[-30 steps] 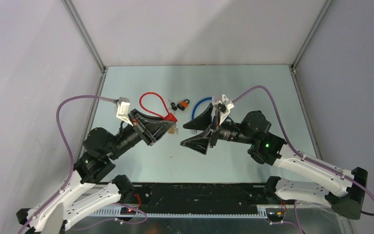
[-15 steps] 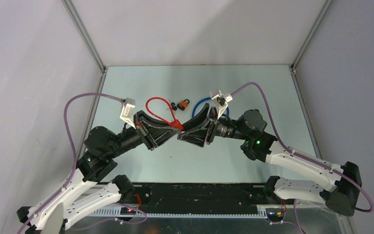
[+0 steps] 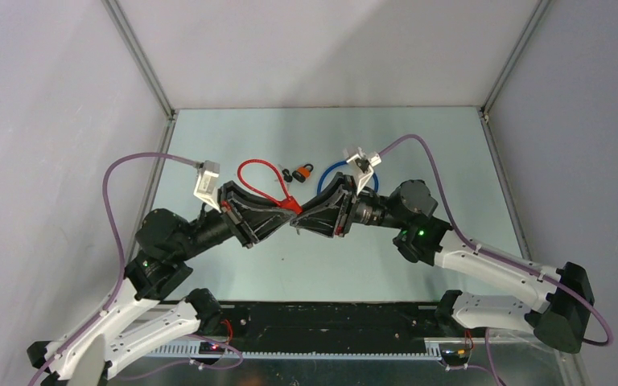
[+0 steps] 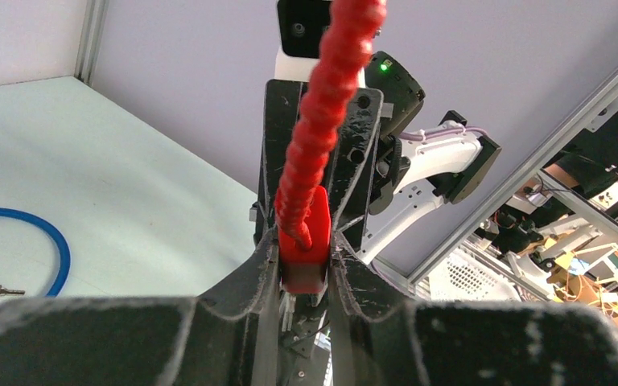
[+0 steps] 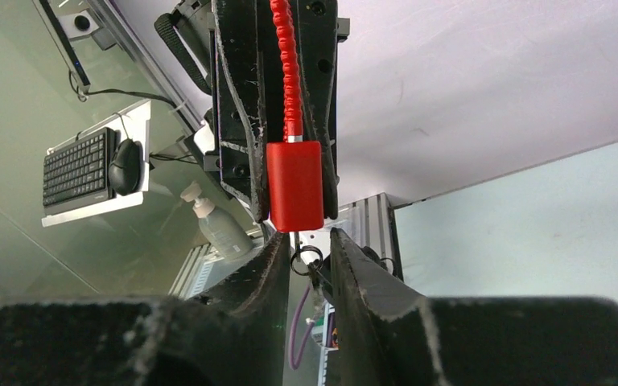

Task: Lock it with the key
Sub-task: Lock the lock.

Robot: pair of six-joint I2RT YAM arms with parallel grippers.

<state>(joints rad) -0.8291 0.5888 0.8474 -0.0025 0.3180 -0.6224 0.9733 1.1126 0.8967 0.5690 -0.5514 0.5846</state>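
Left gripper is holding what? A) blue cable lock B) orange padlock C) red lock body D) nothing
C: the left gripper is clamped on the red lock body, with the right gripper closing on the key just under it; the blue cable lock and orange padlock lie on the table.

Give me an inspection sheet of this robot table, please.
Surface: pale green table, no spills seen.
Job's things: red cable lock held off the table; key sticking out of its body.
Clutter: blue cable lock and small orange padlock on the table.
Claws: left claw shut on the red lock's body; right claw narrow around the key, grip unclear.
Cables: purple cables looping from both wrists.
Surroundings: grey walls; keyboard outside.
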